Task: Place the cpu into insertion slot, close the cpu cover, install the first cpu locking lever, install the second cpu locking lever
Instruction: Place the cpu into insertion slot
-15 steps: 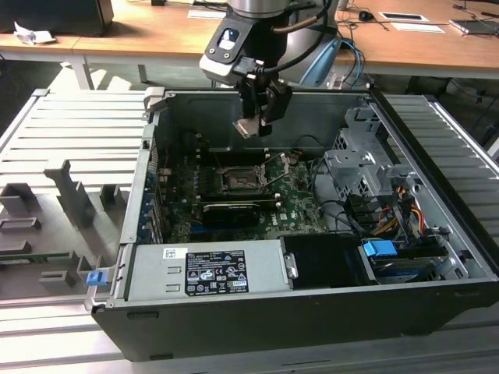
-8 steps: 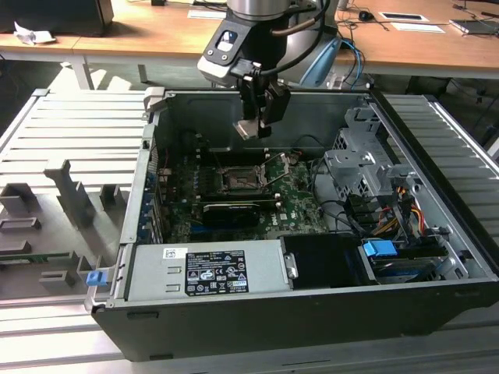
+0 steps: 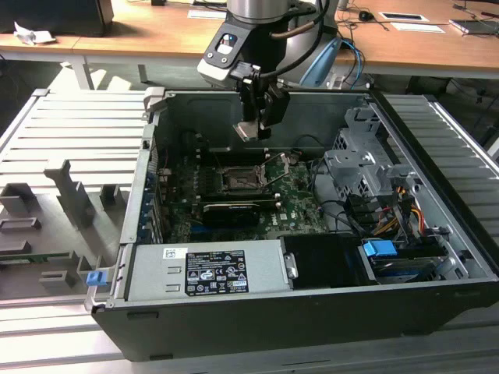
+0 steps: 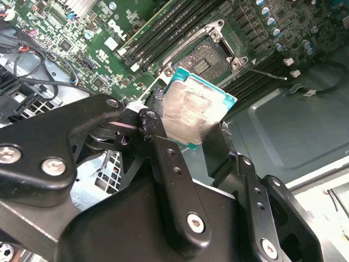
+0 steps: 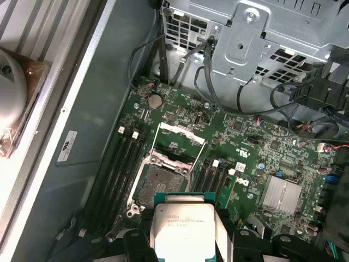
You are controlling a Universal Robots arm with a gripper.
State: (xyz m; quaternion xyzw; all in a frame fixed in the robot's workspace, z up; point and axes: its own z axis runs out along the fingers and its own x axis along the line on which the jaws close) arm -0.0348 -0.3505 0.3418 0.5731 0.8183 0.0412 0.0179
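Note:
My gripper (image 3: 253, 128) hangs inside the open computer case, above the green motherboard (image 3: 296, 195) and a little behind the socket. It is shut on the cpu (image 3: 246, 130), a thin square chip with a pale metal face, gripped by its edges in both wrist views (image 4: 193, 109) (image 5: 182, 229). The insertion slot (image 3: 240, 181) (image 5: 161, 183) (image 4: 210, 57) is a dark square socket and lies bare below the chip. The cpu cover (image 5: 181, 136), a silvery frame, stands raised at the socket's right side. A thin locking lever (image 4: 264, 71) sticks out beside the socket.
A grey power supply box (image 3: 210, 269) fills the case's front. A metal drive cage (image 3: 362, 167) with cables stands on the exterior view's right. Black memory slots (image 5: 122, 164) flank the socket, and a finned heat sink (image 5: 282, 195) is nearby. A grey fixture tray (image 3: 62, 202) lies outside.

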